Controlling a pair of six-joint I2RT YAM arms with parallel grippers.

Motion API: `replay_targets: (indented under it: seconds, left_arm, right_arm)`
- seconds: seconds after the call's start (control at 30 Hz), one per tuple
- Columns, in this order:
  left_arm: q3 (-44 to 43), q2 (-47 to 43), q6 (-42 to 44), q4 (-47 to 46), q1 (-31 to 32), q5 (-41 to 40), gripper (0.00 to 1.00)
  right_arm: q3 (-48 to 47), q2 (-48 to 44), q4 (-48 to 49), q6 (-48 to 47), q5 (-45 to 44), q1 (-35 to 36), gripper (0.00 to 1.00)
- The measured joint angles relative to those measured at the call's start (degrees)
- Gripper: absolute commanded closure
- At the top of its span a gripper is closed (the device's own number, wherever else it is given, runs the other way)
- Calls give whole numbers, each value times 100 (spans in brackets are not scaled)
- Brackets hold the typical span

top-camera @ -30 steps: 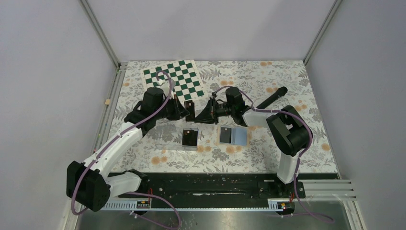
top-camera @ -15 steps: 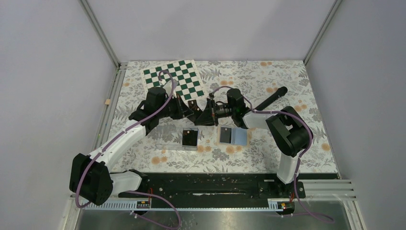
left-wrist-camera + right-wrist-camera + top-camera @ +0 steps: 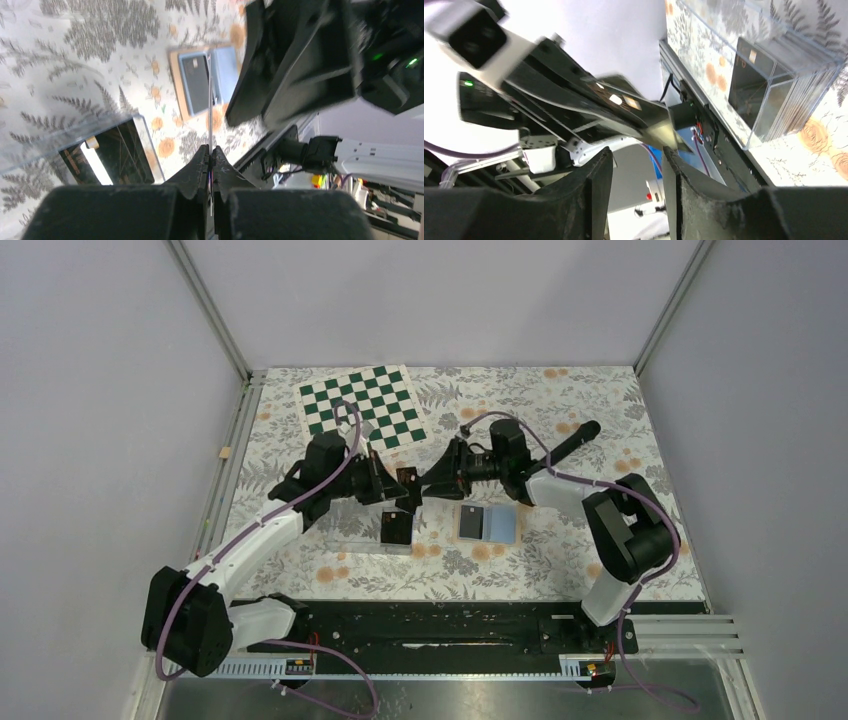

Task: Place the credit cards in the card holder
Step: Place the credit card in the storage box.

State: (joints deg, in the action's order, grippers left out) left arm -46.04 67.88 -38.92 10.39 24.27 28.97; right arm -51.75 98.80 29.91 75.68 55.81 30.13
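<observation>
My left gripper (image 3: 407, 486) is shut on a thin black credit card (image 3: 404, 477), which shows edge-on in the left wrist view (image 3: 210, 100), above the table. My right gripper (image 3: 429, 487) faces it closely, open and empty; in the right wrist view (image 3: 636, 162) the card (image 3: 624, 102) lies just ahead of its fingertips. The tan card holder (image 3: 487, 523) lies open on the table, with a dark card (image 3: 470, 521) on its left half and blue lining on its right. It also shows in the left wrist view (image 3: 200, 82). More black cards (image 3: 396, 527) stand in a clear tray.
The clear plastic tray (image 3: 352, 536) sits left of the card holder, below the grippers; it also shows in the right wrist view (image 3: 784, 80). A green chessboard mat (image 3: 365, 405) lies at the back left. A thick black tube (image 3: 568, 446) lies at the back right.
My left gripper has moved right and nearer with the card. My right arm has drawn back to the right, and its gripper now stands just right of the card.
</observation>
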Motion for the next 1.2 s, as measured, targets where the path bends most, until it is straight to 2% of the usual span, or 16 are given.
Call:
replay_targets:
  seconds: [0.2,0.5,0.97,1.2]
  left_arm:
    - [264,-33,-44,369,-37,306,100]
    - [367,-111,-184,350,-114,420,100]
    - [894,-540,-1185,-800,-490,525,100]
    - [918,-575,-1421,-1158,-555,629,100]
  right_arm:
    - [-245,-98,-98,-179,-284,-282,52]
    - [-424,-173,-494,-522,-291,-297,54]
    - [-291,-234,-680,-551,-260,13,57]
    - [-291,-232,-664,-505,-260,37,57]
